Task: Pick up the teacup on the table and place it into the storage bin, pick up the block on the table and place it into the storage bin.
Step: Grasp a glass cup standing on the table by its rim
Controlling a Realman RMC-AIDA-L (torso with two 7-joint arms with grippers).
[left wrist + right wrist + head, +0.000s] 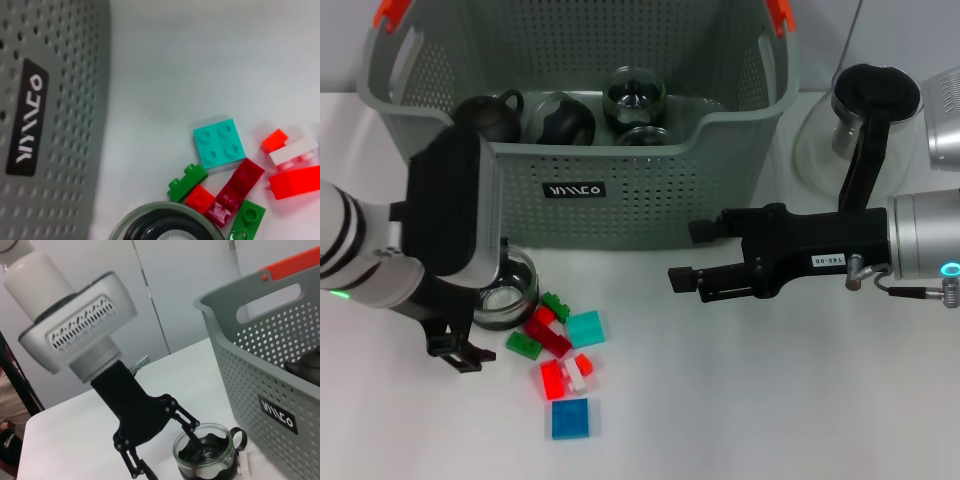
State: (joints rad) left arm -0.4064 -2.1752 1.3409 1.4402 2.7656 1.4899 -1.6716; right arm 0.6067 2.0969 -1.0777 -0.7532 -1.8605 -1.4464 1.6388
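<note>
A glass teacup (pixel 512 283) with a dark inside stands on the white table (pixel 740 400), just in front of the storage bin (pixel 650 205). My left gripper (pixel 475 330) is open at the cup. In the right wrist view one finger (pixel 192 435) reaches down into the teacup (pixel 207 452) while the other stays outside it. Loose blocks lie beside the cup: a teal one (pixel 586 328), a dark red one (pixel 553 336), a green one (pixel 523 345), a red one (pixel 552 378) and a blue one (pixel 570 418). My right gripper (pixel 685 255) hovers open and holds nothing, to the right of the blocks.
Several dark teapots and glass cups (pixel 560 120) lie inside the bin. A glass pot with a black lid (pixel 865 115) stands at the back right, behind my right arm. In the left wrist view the bin's wall (pixel 50 125) is close beside the teal block (pixel 219 142).
</note>
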